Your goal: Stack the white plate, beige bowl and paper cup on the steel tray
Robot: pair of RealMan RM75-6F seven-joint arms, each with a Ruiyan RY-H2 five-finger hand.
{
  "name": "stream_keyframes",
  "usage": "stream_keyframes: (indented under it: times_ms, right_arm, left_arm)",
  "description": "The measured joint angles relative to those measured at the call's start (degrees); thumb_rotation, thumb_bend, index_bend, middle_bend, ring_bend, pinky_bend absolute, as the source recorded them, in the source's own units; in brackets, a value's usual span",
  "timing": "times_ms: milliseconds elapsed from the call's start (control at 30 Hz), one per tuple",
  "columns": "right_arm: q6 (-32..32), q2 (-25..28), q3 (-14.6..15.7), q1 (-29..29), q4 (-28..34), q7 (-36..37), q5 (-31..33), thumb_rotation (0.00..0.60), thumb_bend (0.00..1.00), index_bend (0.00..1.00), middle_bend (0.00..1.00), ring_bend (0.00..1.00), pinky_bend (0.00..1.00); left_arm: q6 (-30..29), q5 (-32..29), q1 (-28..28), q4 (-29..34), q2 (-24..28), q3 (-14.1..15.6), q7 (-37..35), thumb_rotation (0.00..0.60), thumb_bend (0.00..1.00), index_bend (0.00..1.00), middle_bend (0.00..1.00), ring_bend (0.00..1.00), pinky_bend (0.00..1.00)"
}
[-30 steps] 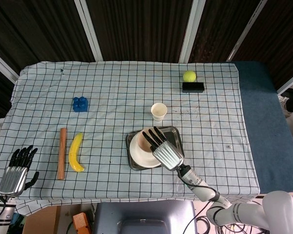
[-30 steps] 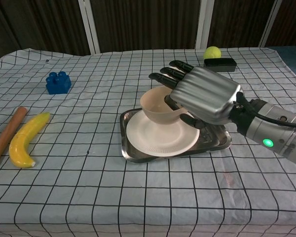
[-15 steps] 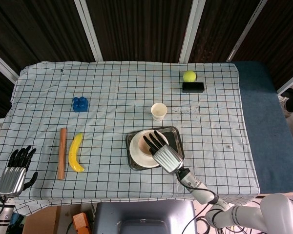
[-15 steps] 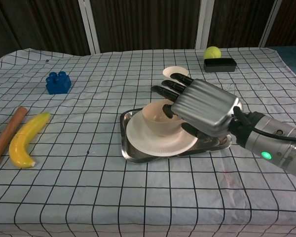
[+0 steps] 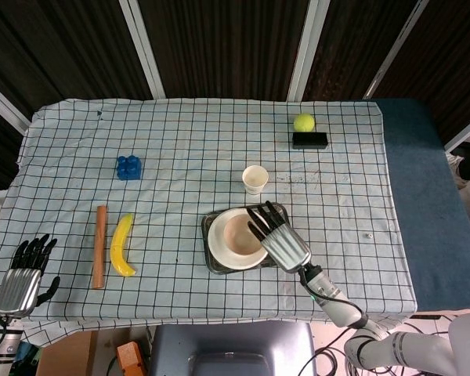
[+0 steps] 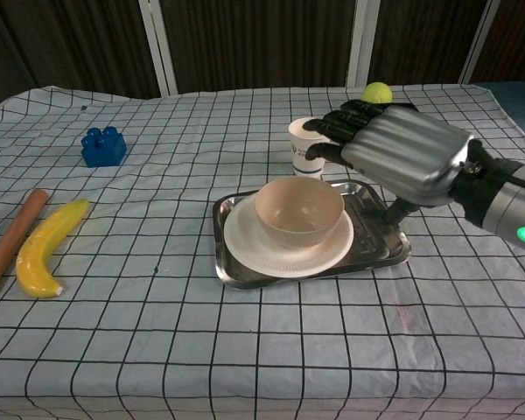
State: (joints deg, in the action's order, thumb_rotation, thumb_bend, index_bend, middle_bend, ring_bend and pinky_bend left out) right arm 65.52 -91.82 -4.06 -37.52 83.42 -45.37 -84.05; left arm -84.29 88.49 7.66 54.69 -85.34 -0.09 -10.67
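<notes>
beige bowl (image 6: 298,211) sits upright, mouth up, on white plate (image 6: 245,241).

Table's got a white checked cloth (image 5: 204,149) over it, dark wall panels (image 5: 219,43) with pale strips behind, blue carpet (image 5: 423,188) off to one side.

Steel tray (image 6: 381,254) carrying white plate (image 6: 245,245) with beige bowl (image 6: 298,210) upright on it; paper cup (image 6: 303,147) behind tray; right hand (image 6: 394,153) empty above tray's right side.
</notes>
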Motion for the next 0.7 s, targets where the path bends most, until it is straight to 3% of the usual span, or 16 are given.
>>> stream_keyframes:
  times_ms: [167,300,700]
  right_arm:
    - [0.81,0.78,-4.99,-0.29,-1.65,2.68,3.65,0.600,0.20,0.20,0.00,0.00,0.00]
    - [-0.10,-1.05,-8.56,-1.65,-6.67,4.13,7.75,0.600,0.20,0.20,0.00,0.00,0.00]
    - [-6.43,-16.32,-14.50,-10.71,-27.44,2.04,18.20,0.600,0.20,0.24,0.00,0.00,0.00]
  left_arm:
    - [0.59,-0.16,0.27,-0.31,-0.21,-0.11,-0.31,0.600,0.39,0.00,0.00,0.00,0.00]
    - [1.59,-0.36,0.68,-0.70,-0.60,-0.18,-0.34,0.600,0.39,0.00,0.00,0.00,0.00]
    - [4.25,-1.99,1.50,-2.29,-1.14,-0.86,-1.45,0.600,0.39,0.00,0.00,0.00,0.00]
